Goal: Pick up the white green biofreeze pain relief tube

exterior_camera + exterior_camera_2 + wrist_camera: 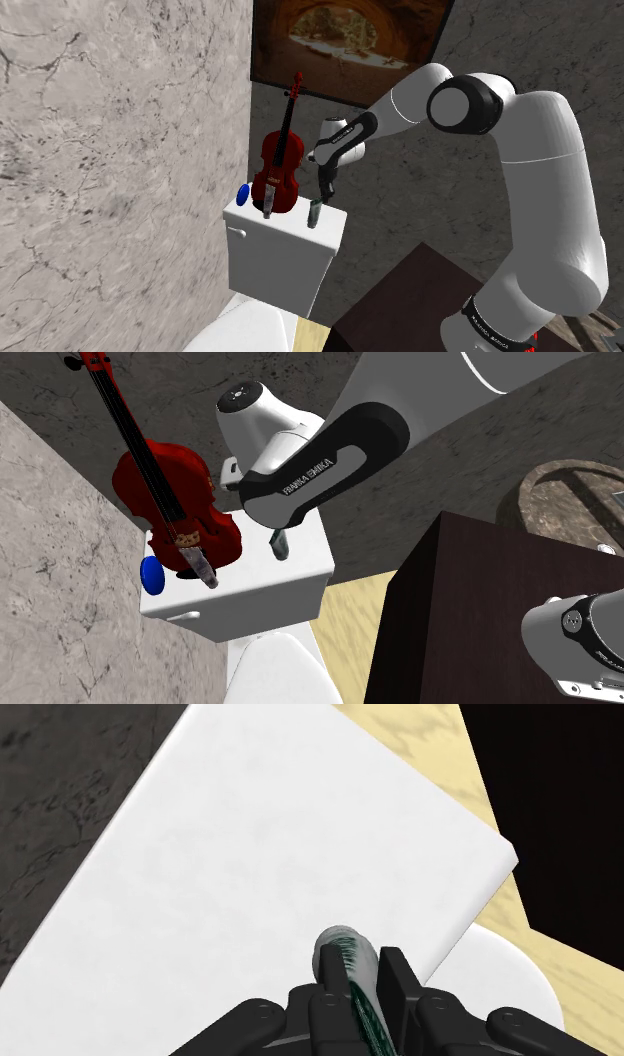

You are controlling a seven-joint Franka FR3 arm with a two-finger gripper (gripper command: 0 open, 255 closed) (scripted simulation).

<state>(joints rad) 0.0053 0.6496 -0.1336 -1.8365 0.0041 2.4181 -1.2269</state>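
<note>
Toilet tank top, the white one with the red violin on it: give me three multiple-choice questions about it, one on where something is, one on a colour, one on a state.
1. Where does the red violin stand?
A. on the white toilet tank lid
B. on the floor
C. on a shelf

2. What colour is the small round disc beside the violin?
A. blue
B. yellow
C. pink

3. What is the state of the black gripper?
A. open, with nothing between its fingers
B. shut on the white tube with green print
C. shut on the violin's neck

Answers:
1 A, the shoulder view shows the violin's body resting on the lid.
2 A, the disc is plainly blue in both exterior views.
3 B, the wrist view shows both fingers clasping the tube above the lid.
</note>
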